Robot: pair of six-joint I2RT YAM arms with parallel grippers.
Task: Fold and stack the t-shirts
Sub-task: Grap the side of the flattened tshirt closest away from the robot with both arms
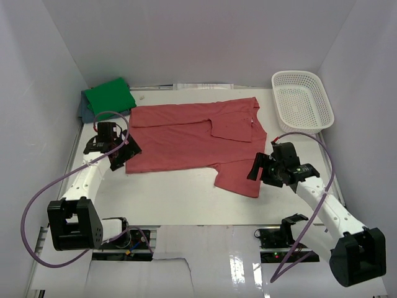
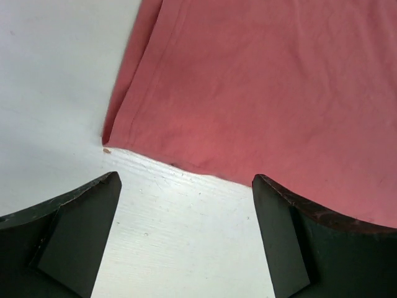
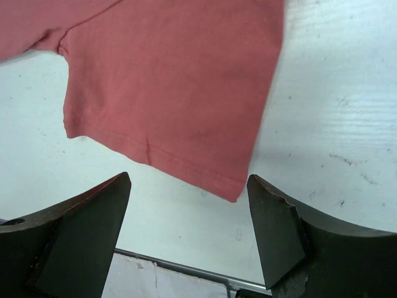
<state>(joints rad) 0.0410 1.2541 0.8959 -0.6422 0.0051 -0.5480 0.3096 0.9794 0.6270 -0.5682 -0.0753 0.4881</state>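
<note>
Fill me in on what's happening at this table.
Two robot arms are working through a pile of t-shirts. The brick-red t-shirt lies partly folded on the table. The left tool stands open just off the shirt's near left corner. The right tool stands open just off the hem of the near sleeve. Neither holds any cloth. A folded green t-shirt rests on a blue-grey t-shirt in the far left corner. A white basket stands far right.

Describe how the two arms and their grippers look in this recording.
The left arm and right arm have white links with boxy black joint housings. A purple cable loops loosely along each one. The left gripper and right gripper carry broad, black, wedge-shaped fingers, scuffed along their edges. No markings are legible.
</note>
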